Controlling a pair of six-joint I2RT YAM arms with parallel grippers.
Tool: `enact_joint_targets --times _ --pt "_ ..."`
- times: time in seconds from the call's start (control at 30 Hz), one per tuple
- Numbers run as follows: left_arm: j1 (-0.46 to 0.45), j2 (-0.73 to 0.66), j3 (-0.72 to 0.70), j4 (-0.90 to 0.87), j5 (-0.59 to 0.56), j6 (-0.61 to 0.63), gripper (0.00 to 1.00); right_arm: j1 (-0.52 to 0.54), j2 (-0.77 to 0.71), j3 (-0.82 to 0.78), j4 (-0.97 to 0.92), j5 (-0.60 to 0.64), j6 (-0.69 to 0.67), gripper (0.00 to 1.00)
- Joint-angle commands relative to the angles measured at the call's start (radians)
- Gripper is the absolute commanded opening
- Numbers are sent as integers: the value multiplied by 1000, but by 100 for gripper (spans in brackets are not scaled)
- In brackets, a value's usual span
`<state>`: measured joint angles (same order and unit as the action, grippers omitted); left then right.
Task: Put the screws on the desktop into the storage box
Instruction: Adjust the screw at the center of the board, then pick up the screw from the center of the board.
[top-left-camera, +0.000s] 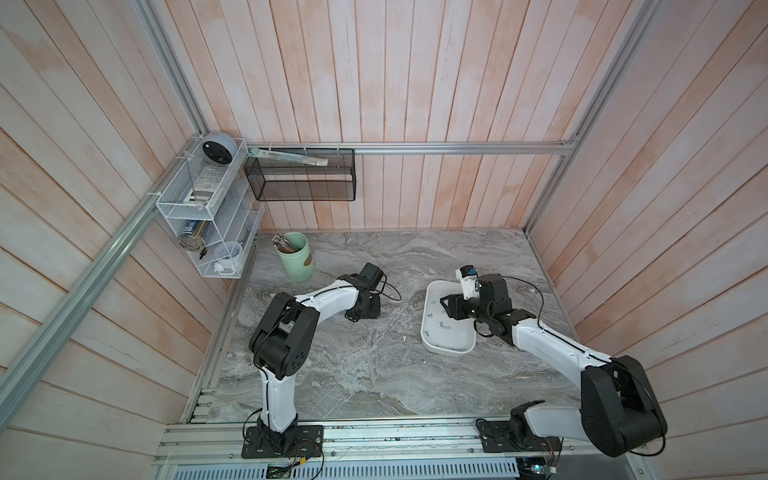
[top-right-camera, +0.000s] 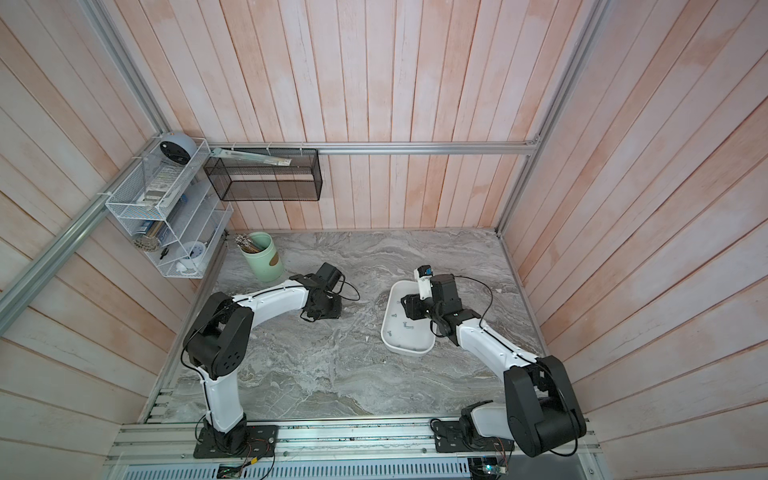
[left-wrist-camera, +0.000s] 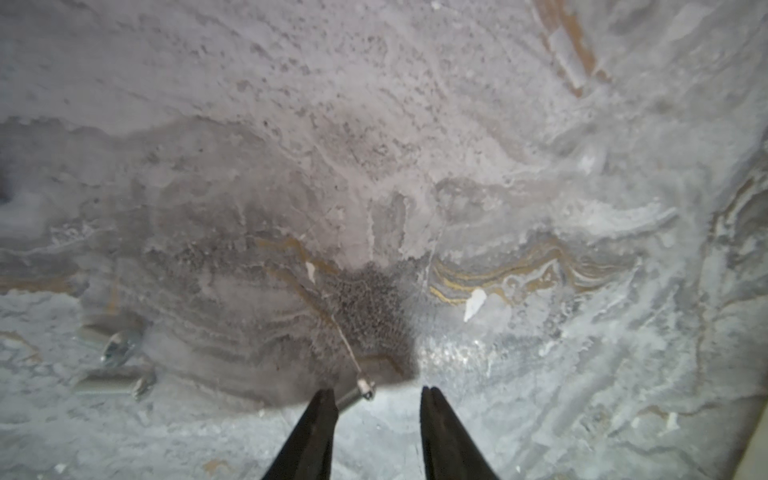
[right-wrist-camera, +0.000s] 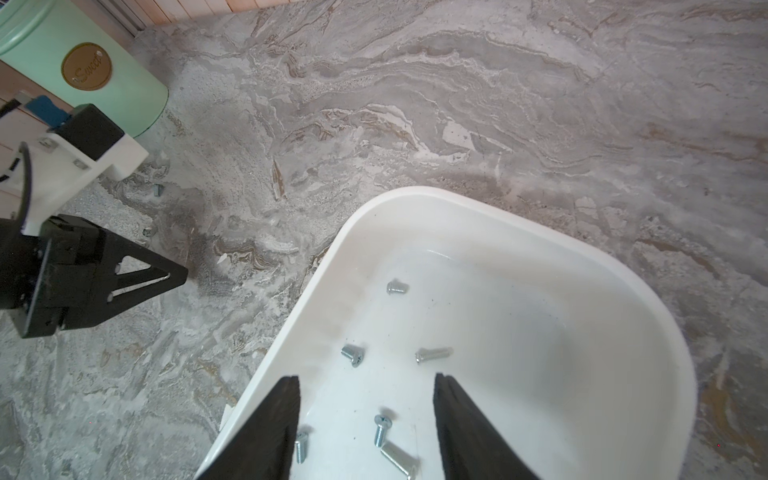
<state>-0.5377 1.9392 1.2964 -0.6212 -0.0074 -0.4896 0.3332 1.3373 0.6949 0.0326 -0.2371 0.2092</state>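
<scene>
We found the left gripper (left-wrist-camera: 378, 391) low over the grey marble-patterned desktop (left-wrist-camera: 415, 124), its black jaws spread and pinching nothing; one of the tiny silvery metal screws (left-wrist-camera: 355, 394) lay just beside one fingertip (left-wrist-camera: 324, 409), two more farther off; the right gripper (right-wrist-camera: 366, 379) hung parted and empty over the shallow white plastic storage box (right-wrist-camera: 415, 192), where six screws (right-wrist-camera: 352, 355) already lay; we judged each screw light, hard and slick, prone to roll, best pinched across its shaft with the jaws set down astride it
</scene>
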Motion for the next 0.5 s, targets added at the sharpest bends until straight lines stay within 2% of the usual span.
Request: enact_joint_targets --times 0.0,0.13,0.47 --pt "22 27 -35 -12 6 28 40 7 17 35 -16 -7 7 58" --pt "18 26 -40 -10 31 23 40 7 12 37 -26 -2 4 58" --pt "10 -12 -105 -82 -39 -34 37 6 16 37 -21 -6 9 58"
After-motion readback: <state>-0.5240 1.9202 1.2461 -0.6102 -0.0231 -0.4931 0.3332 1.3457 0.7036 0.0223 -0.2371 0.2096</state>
